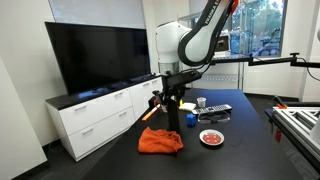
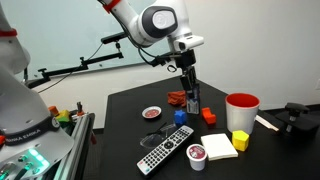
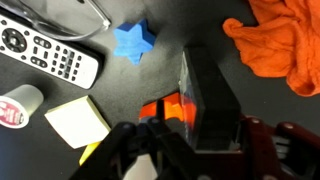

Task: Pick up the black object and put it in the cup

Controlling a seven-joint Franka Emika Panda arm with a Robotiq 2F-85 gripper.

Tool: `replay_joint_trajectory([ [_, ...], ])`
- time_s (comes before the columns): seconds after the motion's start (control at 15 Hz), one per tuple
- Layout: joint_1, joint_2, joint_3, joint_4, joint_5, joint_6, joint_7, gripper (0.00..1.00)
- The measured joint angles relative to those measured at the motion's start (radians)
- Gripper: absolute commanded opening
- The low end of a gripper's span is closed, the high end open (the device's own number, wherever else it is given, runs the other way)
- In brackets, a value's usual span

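Observation:
The black object is a slim, tall black block held upright between my gripper's fingers, its base close to the black table. In the wrist view the black object sits between the fingers of my gripper, with an orange-red thing under it. It also shows in an exterior view. The large white cup, red inside, stands upright on the table, apart from the gripper. The cup partly shows in the wrist view.
On the table are an orange cloth, a blue star, a remote, pale sticky notes, a yellow block, a small white cup and a small red dish. A wooden stick lies beside the large white cup.

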Motion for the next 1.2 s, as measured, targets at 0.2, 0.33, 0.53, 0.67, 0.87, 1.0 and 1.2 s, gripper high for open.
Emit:
replay_joint_trajectory([
  [0.2,0.01,0.001,-0.012,0.007,0.0,0.001,0.0,0.08],
  [0.33,0.015,-0.001,-0.015,0.01,0.0,0.002,0.0,0.08],
  [0.53,0.017,-0.037,-0.019,0.013,0.005,-0.009,-0.001,0.08],
  [0.67,0.013,-0.099,-0.026,0.022,0.005,-0.042,-0.004,0.08],
  [0.87,-0.021,-0.223,-0.043,0.042,0.004,-0.124,-0.017,0.08],
  [1.0,-0.064,-0.28,-0.053,0.061,0.002,-0.168,-0.024,0.08],
  [1.2,-0.127,-0.294,-0.06,0.083,0.002,-0.182,-0.028,0.08],
])
